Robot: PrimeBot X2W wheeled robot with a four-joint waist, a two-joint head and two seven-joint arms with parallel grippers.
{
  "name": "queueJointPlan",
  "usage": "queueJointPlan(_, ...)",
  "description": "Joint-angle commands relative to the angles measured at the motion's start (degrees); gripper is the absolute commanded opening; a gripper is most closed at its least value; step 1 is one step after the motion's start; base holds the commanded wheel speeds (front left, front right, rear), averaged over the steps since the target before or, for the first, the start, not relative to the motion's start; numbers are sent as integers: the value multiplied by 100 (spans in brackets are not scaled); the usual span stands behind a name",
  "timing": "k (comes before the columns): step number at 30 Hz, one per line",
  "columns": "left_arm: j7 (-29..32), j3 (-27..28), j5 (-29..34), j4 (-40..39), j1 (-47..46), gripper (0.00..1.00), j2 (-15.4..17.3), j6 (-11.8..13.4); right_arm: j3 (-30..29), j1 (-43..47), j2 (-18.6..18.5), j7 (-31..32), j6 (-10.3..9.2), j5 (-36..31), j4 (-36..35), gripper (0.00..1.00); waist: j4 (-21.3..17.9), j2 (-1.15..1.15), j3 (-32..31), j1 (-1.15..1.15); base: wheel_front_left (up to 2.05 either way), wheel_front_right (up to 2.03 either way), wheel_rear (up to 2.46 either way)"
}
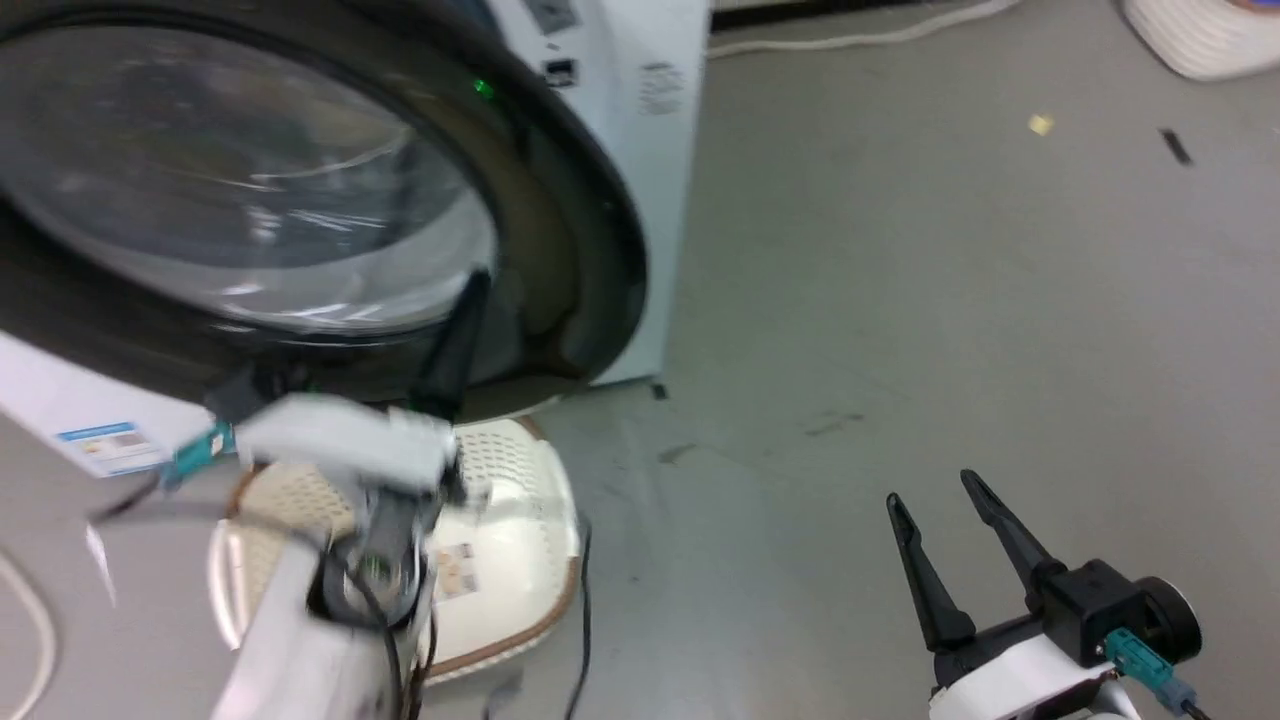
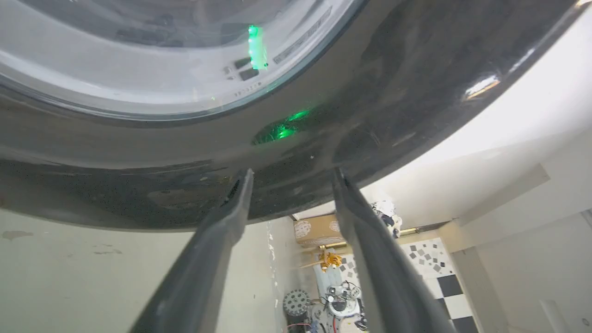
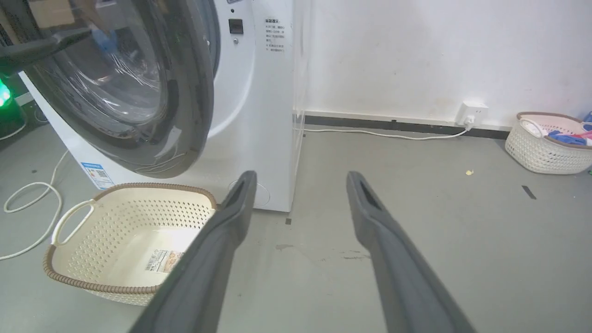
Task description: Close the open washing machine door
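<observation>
Right gripper (image 1: 930,490) sits low right with its fingers wide apart and empty, over bare grey floor (image 1: 900,300). There is open room on that side out to the wall (image 3: 416,55).

Left gripper (image 2: 292,172) has its fingers parted with nothing between them. The tips are at the lower black rim of the washing machine door (image 2: 138,152); contact not certain. Head view blurs this arm.

Door stands ajar, angled off the front of the white washing machine (image 3: 259,115). Its lower edge is above a cream laundry basket (image 3: 138,212) set just beside the washer.

Basket has a label inside, and the washer has a blue sticker (image 3: 97,175) and small print near the panel. None of it is legible.

Right wrist view adds a wall socket (image 3: 471,113), a white cable (image 3: 384,134) and a second basket (image 3: 541,152) holding clothes.
</observation>
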Motion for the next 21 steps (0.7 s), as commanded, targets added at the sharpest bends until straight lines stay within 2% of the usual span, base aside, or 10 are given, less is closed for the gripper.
queueJointPlan(1,-74,-52,109,-88,200,100,127,-26,-2,60,15,-24,5,-27,-19,100,268,0,-231,0,0,0,0)
queueJointPlan(5,-817,-657,946,-690,935,100,734,-26,-5,197,-14,-24,5,-55,-20,100,683,0,-520,0,0,0,0)
queueJointPlan(8,-1506,-1014,1711,-759,1345,100,1202,-26,-5,303,-76,-24,5,-50,-11,100,993,0,-698,0,0,0,0)
queueJointPlan(11,-1716,-878,2530,-623,1652,100,1402,-27,16,387,-121,-25,5,-41,-15,100,1246,0,-838,0,0,0,0)
queueJointPlan(16,-1732,-12,4353,-1049,2132,100,1187,109,54,480,-165,-25,5,-24,-46,100,1587,0,-985,0,0,0,0)
queueJointPlan(21,-1733,445,5673,-1445,2645,100,841,237,143,531,-189,-25,5,-4,-48,100,1798,0,-1038,0,0,0,0)
